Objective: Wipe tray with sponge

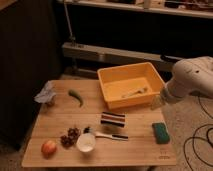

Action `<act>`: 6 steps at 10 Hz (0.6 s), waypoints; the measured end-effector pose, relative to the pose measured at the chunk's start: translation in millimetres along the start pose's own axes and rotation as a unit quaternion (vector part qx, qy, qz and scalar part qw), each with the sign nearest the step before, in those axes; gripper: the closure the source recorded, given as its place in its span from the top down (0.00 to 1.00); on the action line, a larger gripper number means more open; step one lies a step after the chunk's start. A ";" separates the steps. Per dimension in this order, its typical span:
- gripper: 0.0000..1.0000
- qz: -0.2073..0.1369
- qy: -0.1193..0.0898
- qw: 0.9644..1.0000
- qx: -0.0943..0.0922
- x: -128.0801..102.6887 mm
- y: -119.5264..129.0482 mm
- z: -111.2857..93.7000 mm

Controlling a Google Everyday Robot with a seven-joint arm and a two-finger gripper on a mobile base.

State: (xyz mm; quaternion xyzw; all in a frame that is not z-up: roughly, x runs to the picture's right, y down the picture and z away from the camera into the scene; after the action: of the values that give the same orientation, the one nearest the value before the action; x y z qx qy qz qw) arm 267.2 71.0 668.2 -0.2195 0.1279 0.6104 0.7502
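Note:
The yellow-orange tray [114, 75] stands at the back right of the wooden table, with a pale utensil [135, 92] lying inside it. The dark green sponge [160, 132] lies flat on the table near the right edge, in front of the tray. My white arm [192, 75] reaches in from the right. Its gripper [157, 102] hangs just off the tray's front right corner, above and behind the sponge. The gripper is open and holds nothing.
A striped black, white and pink block [113, 119] sits in front of the tray. Further left are a white cup [86, 142], a brush [107, 134], dark berries [70, 136], an apple [48, 147], a green pepper [76, 96] and a crumpled bag [46, 94]. Cables [197, 142] lie on the floor at right.

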 end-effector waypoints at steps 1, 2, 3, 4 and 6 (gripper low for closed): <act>0.65 0.010 -0.003 1.000 0.000 0.5 -8.5 4.7; 0.65 0.023 -0.008 1.000 -0.005 0.7 -15.0 8.8; 0.65 0.033 -0.010 0.999 -0.006 0.9 -19.5 11.1; 0.65 0.045 -0.012 0.999 -0.005 -0.3 -23.3 14.5; 0.65 0.056 -0.009 0.998 0.007 -5.4 -25.1 22.5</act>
State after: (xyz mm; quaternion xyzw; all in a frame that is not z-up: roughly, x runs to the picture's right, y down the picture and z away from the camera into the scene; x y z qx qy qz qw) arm 288.7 73.3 694.5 -0.2008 0.1377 0.6524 0.7177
